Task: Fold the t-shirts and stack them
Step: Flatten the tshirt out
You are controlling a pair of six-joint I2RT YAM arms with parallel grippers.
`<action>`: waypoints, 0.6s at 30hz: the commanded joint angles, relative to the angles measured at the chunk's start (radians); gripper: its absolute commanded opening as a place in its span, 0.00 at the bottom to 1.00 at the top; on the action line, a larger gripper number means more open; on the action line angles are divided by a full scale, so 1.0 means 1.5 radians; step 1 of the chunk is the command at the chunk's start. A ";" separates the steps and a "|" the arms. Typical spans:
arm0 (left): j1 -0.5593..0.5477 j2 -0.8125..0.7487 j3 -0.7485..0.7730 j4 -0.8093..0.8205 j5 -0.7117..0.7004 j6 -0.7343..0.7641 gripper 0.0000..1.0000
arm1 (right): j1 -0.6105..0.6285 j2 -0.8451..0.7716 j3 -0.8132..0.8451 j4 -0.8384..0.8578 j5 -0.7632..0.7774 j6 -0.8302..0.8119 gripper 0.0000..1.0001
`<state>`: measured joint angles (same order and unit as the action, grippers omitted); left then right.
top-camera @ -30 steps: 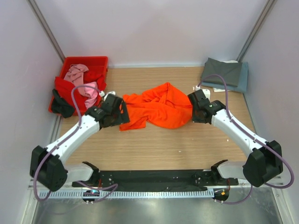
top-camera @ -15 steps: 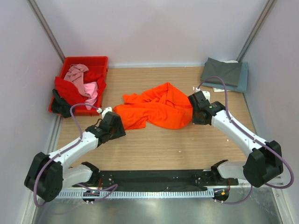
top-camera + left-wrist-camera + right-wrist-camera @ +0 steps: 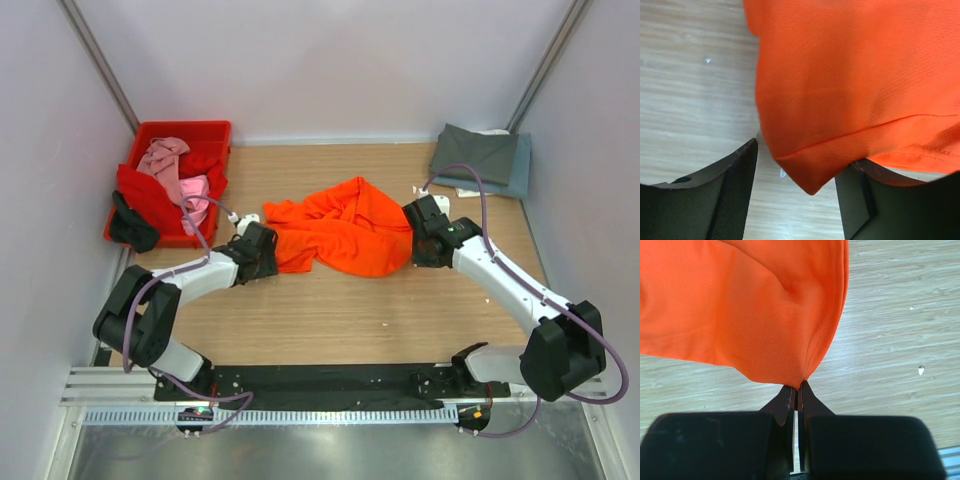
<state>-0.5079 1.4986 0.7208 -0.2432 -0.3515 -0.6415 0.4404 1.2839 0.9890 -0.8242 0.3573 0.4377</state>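
Pinched tight in the right hand (image 3: 797,388): a hem fold of the orange t-shirt (image 3: 345,225), fingers pressed together on the cloth. Spread crumpled over the wooden surface (image 3: 340,310) between both hands. At the left hand (image 3: 262,250), fingers apart, the shirt's corner loose between them, not gripped. Beyond and outward of the left hand, a red crate (image 3: 178,132) with a pink t-shirt (image 3: 165,158). Beyond the right hand, a folded dark grey t-shirt (image 3: 478,152) on a slate blue one.
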 commanded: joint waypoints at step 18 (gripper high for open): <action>0.003 -0.232 0.100 -0.163 0.150 -0.023 0.00 | -0.013 -0.038 0.094 -0.034 -0.024 -0.012 0.01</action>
<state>-0.5076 1.2938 0.7765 -0.3485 -0.1955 -0.6144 0.4278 1.3106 1.0416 -0.8501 0.3248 0.4206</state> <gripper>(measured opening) 0.009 0.040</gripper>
